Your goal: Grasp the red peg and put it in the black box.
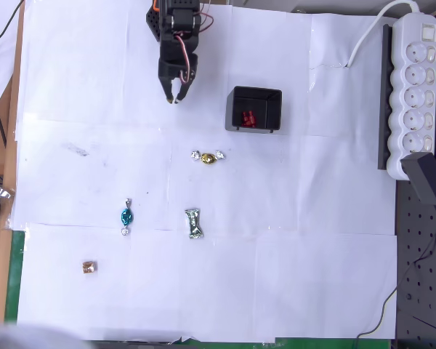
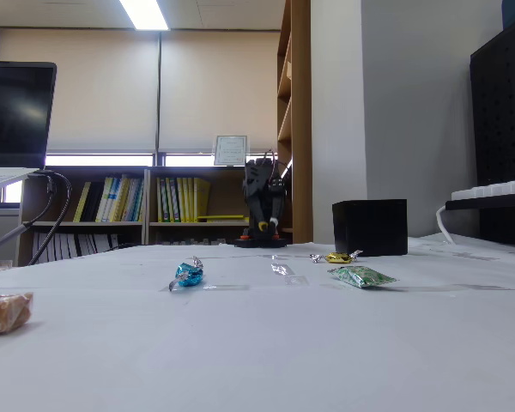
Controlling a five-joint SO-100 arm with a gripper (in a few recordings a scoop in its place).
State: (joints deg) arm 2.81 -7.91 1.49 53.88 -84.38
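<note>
The red peg (image 1: 248,118) lies inside the black box (image 1: 233,109), one of a little cluster of dark-red bits on its floor in the overhead view. I judge it light, hard and smooth (apt to roll or squirt out from a pinch), so I would close across its middle, straight down, clear of the thick walls. My claw (image 1: 176,98) hangs over the white bench (image 1: 312,240) left of the box, holding nothing, tips nearly together. The gold candy (image 1: 208,157) sits just below the box.
</note>
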